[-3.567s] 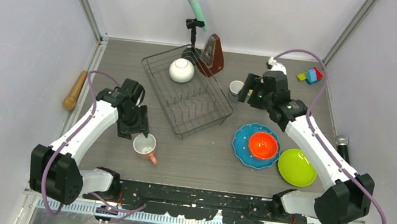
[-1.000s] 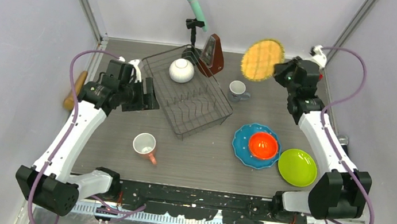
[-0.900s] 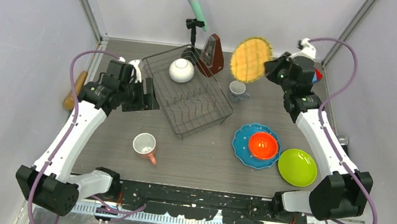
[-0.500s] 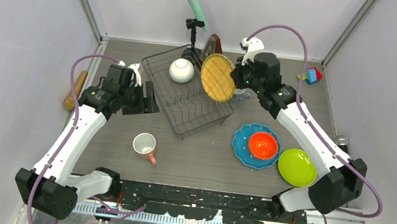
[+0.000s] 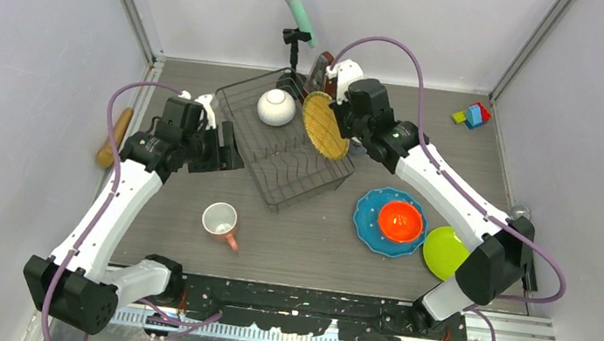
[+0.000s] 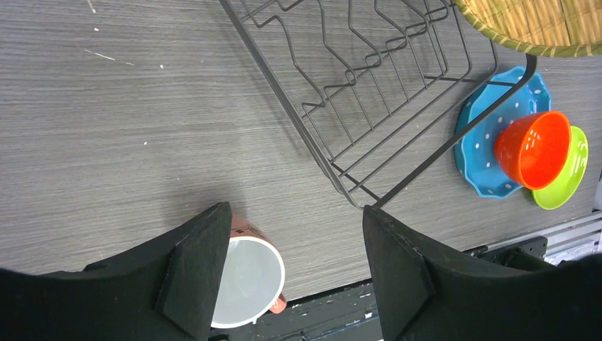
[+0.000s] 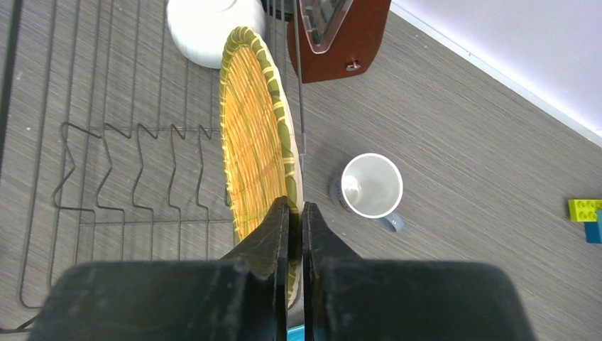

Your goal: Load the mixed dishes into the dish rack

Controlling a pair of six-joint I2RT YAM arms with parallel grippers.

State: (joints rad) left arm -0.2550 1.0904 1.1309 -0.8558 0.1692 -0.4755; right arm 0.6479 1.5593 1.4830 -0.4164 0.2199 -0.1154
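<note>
My right gripper (image 5: 342, 123) (image 7: 296, 213) is shut on the rim of the yellow woven-pattern plate (image 5: 325, 125) (image 7: 255, 142). It holds the plate on edge over the right side of the black wire dish rack (image 5: 285, 168) (image 7: 106, 170). A white bowl (image 5: 276, 107) lies in the rack's far end. The small grey mug (image 7: 370, 186) stands just right of the rack. The orange bowl (image 5: 400, 220) rests on the blue dotted plate (image 5: 371, 219), with the lime green plate (image 5: 444, 253) beside it. My left gripper (image 5: 224, 147) (image 6: 294, 213) hangs open and empty by the rack's left side, above the pink mug (image 5: 221, 223) (image 6: 248, 284).
A brown metronome (image 5: 320, 71) (image 7: 341, 35) stands behind the rack, next to a teal microphone on a stand (image 5: 295, 6). A wooden rolling pin (image 5: 115, 137) lies by the left wall. Toy blocks (image 5: 473, 115) sit at the back right.
The right arm has swung the yellow plate from the back right leftward to the rack's right side, turning it edge-on. The left arm has moved up and away from the pink mug.
</note>
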